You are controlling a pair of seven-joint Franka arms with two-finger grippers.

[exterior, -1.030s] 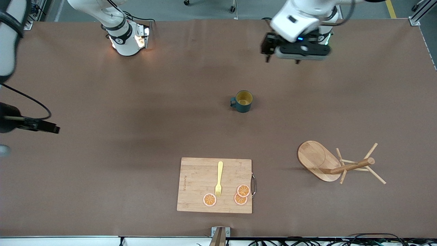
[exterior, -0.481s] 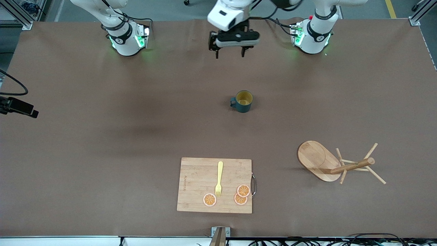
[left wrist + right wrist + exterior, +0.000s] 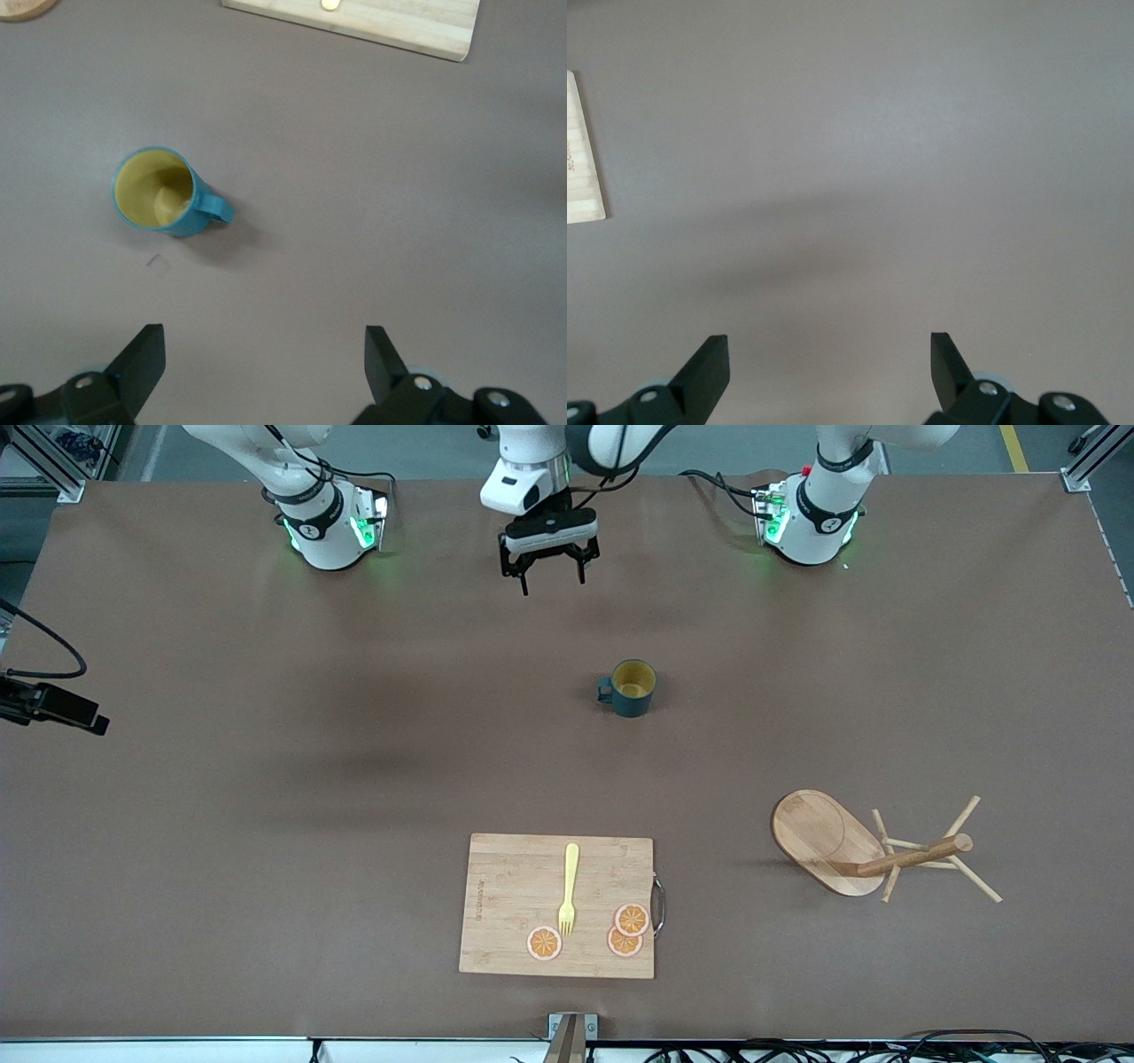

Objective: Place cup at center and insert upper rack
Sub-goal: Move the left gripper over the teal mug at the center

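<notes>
Standing upright near the middle of the brown table (image 3: 266,797), the small dark teal cup (image 3: 631,688) with the yellowish inside is showing its side handle toward the right arm's end, and nothing is touching it. The left gripper (image 3: 549,571) is hanging in the air over bare table near the robots' bases, its black fingers (image 3: 142,354) spread wide and holding nothing. The right gripper (image 3: 828,359) is waiting over bare table at its own end, its fingers also spread wide and empty. The upper rack (image 3: 873,852), a light wooden mug tree with an oval base, a round post and thin slanted pegs, is lying tipped on its side toward the left arm's end, nearer to the front camera than the cup. A rectangular wooden cutting board (image 3: 514,895) is carrying a yellow fork (image 3: 569,887) and orange slices (image 3: 625,930). The step in hand looks like the approach to the cup; the next move is probably calling for the left gripper to descend with its jaws straddling the cup's rim or wall.
</notes>
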